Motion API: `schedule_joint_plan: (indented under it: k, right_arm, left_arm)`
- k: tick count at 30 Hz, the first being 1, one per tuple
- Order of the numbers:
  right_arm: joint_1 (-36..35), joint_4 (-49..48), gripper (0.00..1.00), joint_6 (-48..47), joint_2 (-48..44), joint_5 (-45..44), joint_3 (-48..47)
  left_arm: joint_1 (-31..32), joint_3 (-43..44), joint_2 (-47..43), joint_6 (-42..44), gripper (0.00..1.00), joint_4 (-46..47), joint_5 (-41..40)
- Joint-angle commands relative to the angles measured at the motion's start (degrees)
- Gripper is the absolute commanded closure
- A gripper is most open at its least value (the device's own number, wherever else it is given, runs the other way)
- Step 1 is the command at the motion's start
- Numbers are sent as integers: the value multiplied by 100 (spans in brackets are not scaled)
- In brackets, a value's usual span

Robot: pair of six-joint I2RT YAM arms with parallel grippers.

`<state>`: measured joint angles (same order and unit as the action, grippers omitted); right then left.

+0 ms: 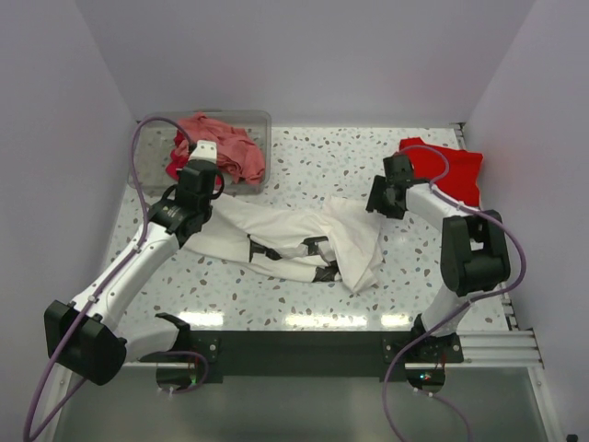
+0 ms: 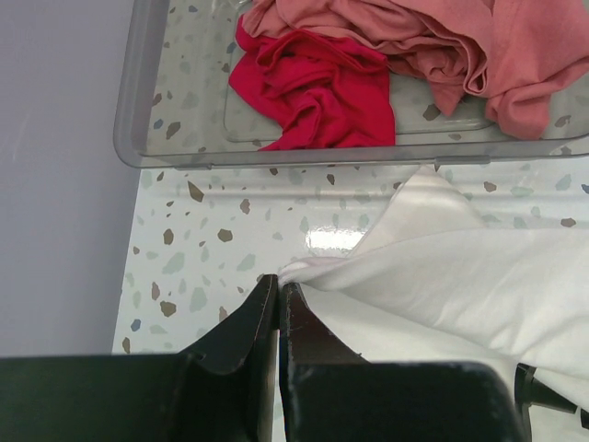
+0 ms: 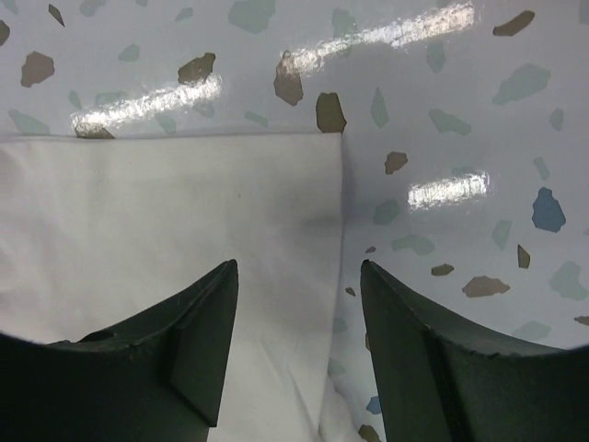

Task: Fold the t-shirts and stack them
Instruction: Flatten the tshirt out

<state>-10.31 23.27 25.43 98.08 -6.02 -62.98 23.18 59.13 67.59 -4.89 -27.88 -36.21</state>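
The white t-shirt lies crumpled across the middle of the table. My left gripper is at its left end, and in the left wrist view the jaws are shut on an edge of the white cloth. My right gripper is at the shirt's right end. It is open, one finger over the white corner and the other over bare table. A bright red t-shirt lies at the back right, behind the right gripper.
A clear plastic bin stands at the back left and holds a salmon-pink shirt and a crimson one. Its front wall is just beyond my left gripper. White walls close in the speckled table.
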Motion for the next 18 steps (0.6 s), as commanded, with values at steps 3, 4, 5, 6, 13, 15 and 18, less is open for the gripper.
schedule_joint_plan:
  k: [3, 4, 5, 6, 13, 15, 18]
  right_arm:
    - [64, -340, 42, -82, 447, -31, -373]
    - [81, -358, 42, -82, 509, -48, -425]
    - [81, -367, 43, -82, 562, -57, -443]
    - [99, -367, 43, -82, 606, -66, -469]
    - [196, -481, 45, -126, 861, -13, -557]
    - [196, -525, 48, -144, 949, 57, -549]
    - [187, -612, 53, -144, 1046, 171, -540]
  left_arm:
    - [-77, -33, -97, -12, 100, 309, 61]
    - [-77, -42, -97, -12, 100, 309, 70]
    - [-85, -42, -88, -12, 100, 309, 70]
    - [-86, -51, -97, -12, 100, 318, 70]
    - [-112, -86, -97, -12, 100, 336, 87]
    - [-129, -86, -80, -12, 100, 336, 96]
    - [-147, -95, -62, -21, 100, 353, 105]
